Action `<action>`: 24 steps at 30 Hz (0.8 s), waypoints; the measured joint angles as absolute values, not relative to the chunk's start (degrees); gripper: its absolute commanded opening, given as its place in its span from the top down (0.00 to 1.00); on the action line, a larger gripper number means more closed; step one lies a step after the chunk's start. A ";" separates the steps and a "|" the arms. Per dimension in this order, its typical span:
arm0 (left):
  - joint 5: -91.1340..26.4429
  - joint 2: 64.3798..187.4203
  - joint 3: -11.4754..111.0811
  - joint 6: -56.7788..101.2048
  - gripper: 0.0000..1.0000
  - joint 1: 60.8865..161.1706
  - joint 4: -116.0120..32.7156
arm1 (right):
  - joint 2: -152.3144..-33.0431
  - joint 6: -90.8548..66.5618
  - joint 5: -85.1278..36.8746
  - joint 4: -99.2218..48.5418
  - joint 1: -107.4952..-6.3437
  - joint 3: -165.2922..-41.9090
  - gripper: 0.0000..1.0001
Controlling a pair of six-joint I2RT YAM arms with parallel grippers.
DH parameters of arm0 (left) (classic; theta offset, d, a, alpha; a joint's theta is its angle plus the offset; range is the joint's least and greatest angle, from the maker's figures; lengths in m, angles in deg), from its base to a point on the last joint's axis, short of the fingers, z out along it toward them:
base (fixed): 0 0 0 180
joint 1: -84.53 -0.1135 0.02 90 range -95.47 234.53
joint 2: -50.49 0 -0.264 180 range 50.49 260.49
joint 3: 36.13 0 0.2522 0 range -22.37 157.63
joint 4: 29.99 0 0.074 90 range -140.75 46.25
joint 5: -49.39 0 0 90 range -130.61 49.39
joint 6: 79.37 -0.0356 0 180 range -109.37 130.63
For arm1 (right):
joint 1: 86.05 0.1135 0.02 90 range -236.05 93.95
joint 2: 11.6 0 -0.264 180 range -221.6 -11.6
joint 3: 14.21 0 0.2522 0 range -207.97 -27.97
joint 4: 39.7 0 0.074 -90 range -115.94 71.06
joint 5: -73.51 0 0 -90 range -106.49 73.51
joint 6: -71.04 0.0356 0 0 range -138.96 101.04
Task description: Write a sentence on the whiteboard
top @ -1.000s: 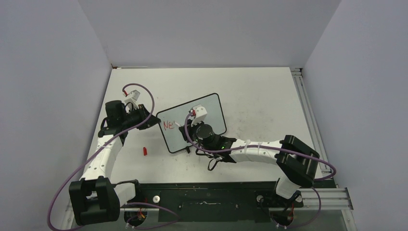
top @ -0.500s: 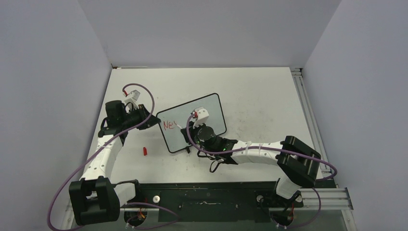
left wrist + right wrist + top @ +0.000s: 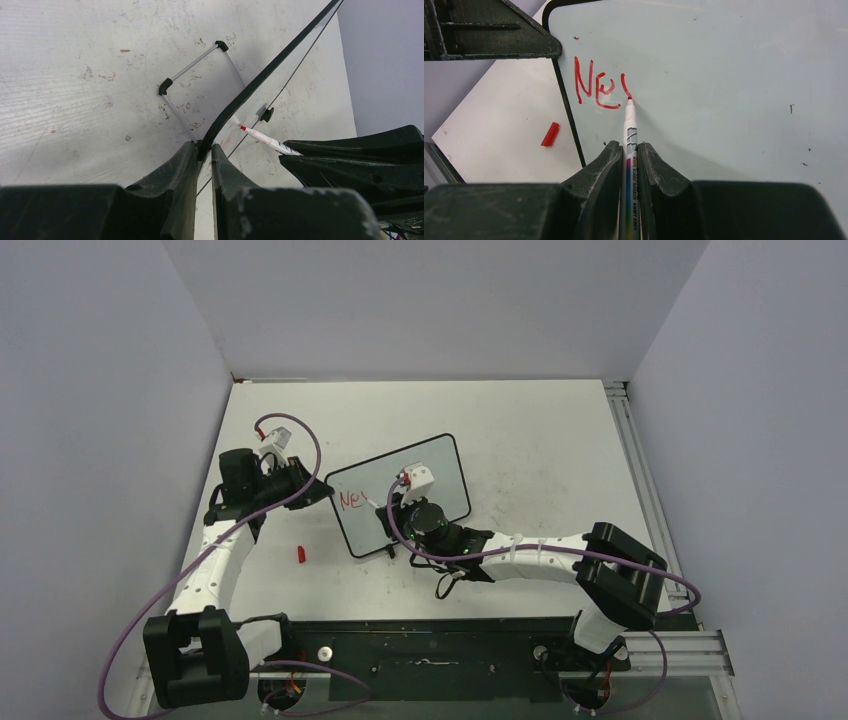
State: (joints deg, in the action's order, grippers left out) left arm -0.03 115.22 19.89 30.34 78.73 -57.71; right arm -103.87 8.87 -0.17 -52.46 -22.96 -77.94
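Note:
The whiteboard [image 3: 425,468] lies tilted at mid-table, its black frame [image 3: 260,77] running edge-on through the left wrist view. My left gripper [image 3: 204,146] is shut on the board's left edge [image 3: 326,487]. My right gripper [image 3: 629,146] is shut on a white board marker [image 3: 630,127], also visible in the left wrist view as the marker [image 3: 262,138]. Its red tip [image 3: 629,101] touches the board [image 3: 724,75]. The sentence [image 3: 599,89] reads "Ne" plus one fresh stroke in red, visible from above as the lettering [image 3: 351,500].
A red marker cap [image 3: 300,554] lies on the table left of the board, seen as the cap [image 3: 550,134] from the right wrist. A black-footed wire stand [image 3: 192,75] shows under the board. Grey walls enclose the table; a rail [image 3: 640,490] runs along its right side.
The right gripper with the marker has shifted slightly toward the near edge and right, and a new red stroke has appeared after "Ne". The left arm has not moved.

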 measured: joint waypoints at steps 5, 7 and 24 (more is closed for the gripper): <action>-0.03 115.22 19.89 30.34 0.90 78.73 -57.69 | -103.87 8.61 -0.15 -52.00 -22.98 -78.31 0.95; -0.03 115.22 19.89 30.32 0.90 78.73 -57.69 | -103.87 8.44 -0.17 -51.69 -23.00 -78.53 0.95; -0.05 115.22 19.89 30.32 0.90 78.73 -57.66 | -103.85 6.54 -0.19 -50.97 -24.22 -80.81 0.95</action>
State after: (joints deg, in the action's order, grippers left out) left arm -0.05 115.22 19.89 30.32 78.73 -57.66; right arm -103.85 6.54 -0.19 -50.97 -24.22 -80.81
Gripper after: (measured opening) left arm 0.120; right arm 0.152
